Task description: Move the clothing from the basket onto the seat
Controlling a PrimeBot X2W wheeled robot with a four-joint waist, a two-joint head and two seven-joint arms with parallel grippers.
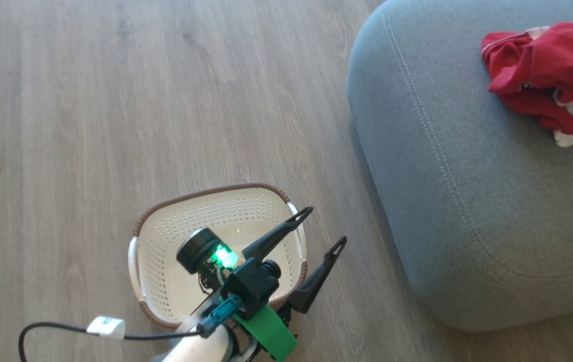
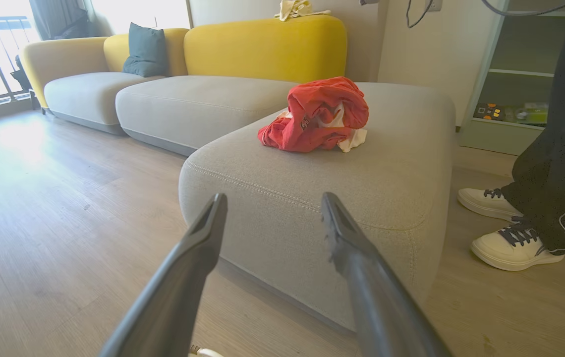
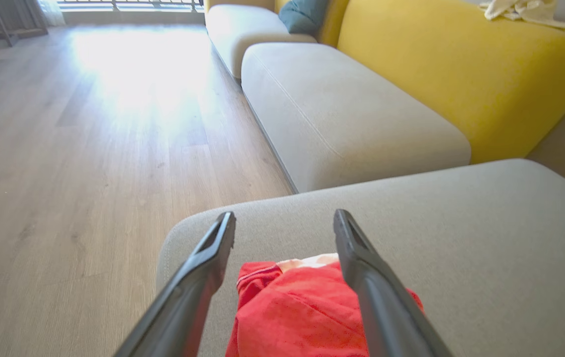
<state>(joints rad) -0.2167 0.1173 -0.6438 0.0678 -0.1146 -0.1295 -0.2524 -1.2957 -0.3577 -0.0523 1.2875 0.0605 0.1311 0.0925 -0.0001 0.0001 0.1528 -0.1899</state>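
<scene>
The red and white clothing (image 1: 550, 80) lies bunched in a heap on the grey seat (image 1: 467, 191), toward its far right. The cream basket (image 1: 216, 221) with a brown rim stands on the floor left of the seat; what shows of its inside is bare, the rest is hidden behind my arm. My left gripper (image 1: 325, 226) hangs open over the basket's right rim, nothing between its fingers. In the left wrist view the left gripper (image 2: 272, 203) points at the seat (image 2: 362, 188) and the clothing (image 2: 319, 116). My right gripper (image 3: 282, 220) is open above the clothing (image 3: 302, 312), apart from it.
Wooden floor (image 1: 115, 100) surrounds the basket. A person's white shoes (image 2: 510, 243) and dark trouser legs stand right of the seat. More grey cushions (image 3: 342, 119) and yellow backrests (image 3: 461, 74) lie beyond. A black cable with a white tag (image 1: 106, 326) trails at the lower left.
</scene>
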